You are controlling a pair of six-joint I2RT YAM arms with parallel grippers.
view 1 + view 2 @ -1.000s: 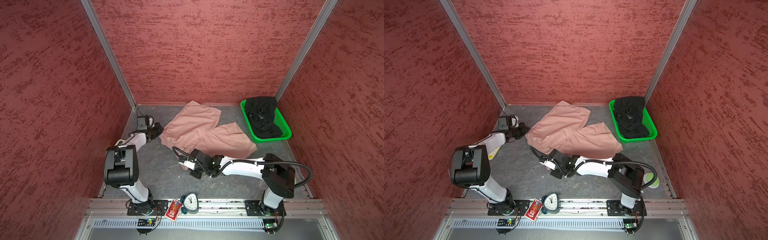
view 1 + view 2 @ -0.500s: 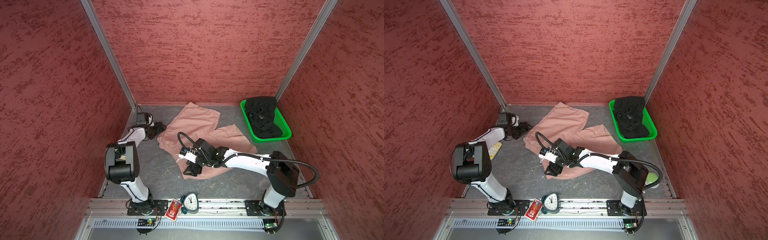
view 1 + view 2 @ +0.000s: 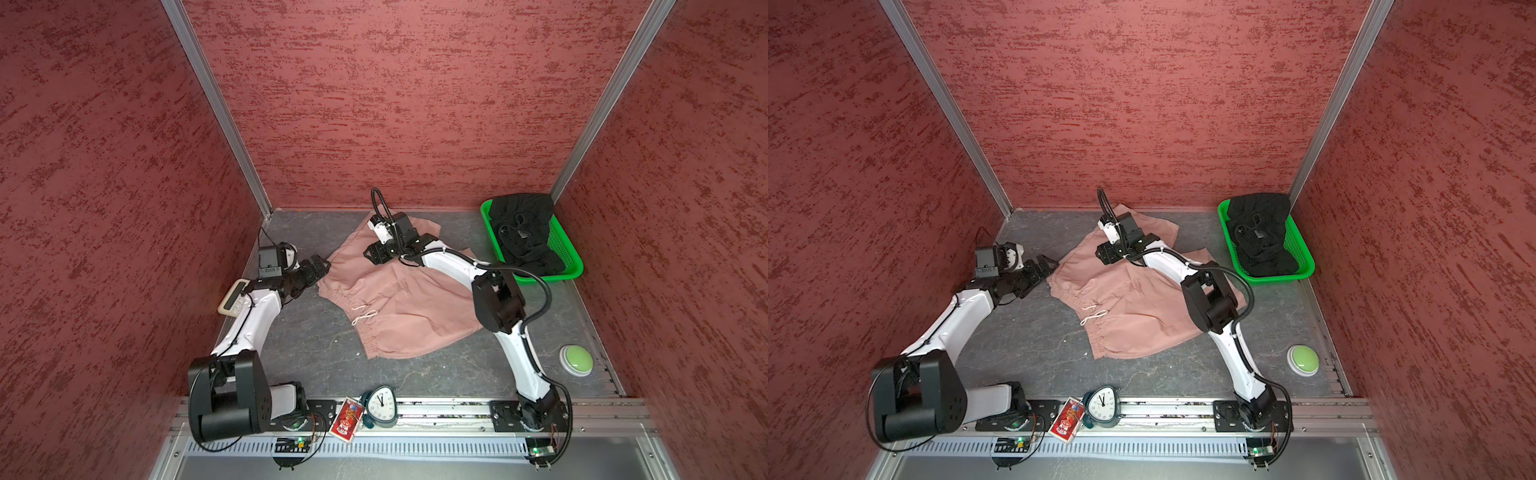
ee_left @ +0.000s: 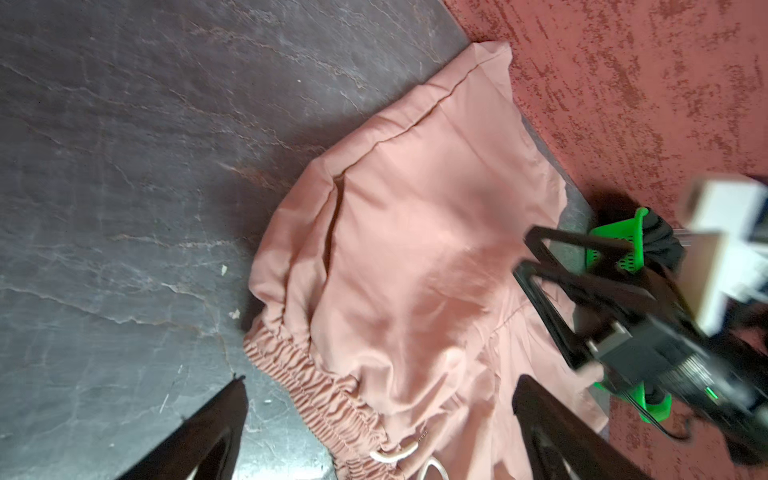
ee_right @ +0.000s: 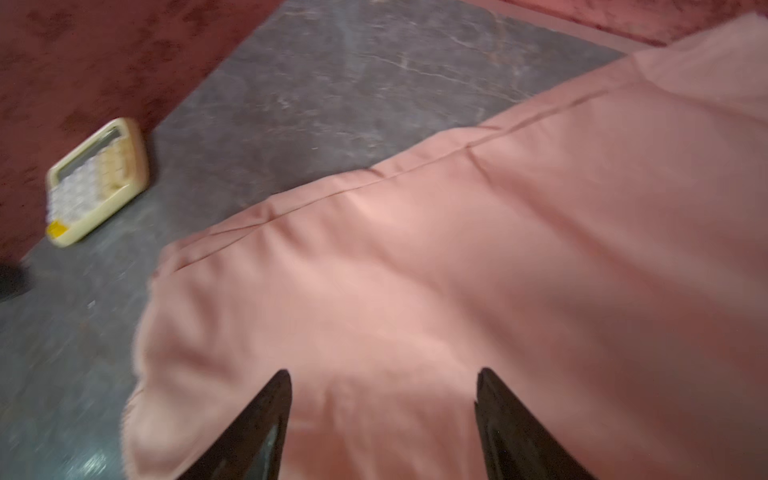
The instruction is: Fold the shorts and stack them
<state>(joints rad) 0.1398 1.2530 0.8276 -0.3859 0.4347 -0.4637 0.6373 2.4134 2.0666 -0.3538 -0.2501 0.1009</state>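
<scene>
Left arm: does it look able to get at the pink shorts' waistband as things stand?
Probably yes. The left gripper is open right beside the waistband end of the pink shorts, with nothing between them.

Even overhead light, soft shadows; top views sharp, wide-angle edges bent; right wrist view motion-blurred.

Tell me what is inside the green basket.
The black shorts lie bunched in the green basket, spilling over its far rim. Anything beneath them is covered.
</scene>
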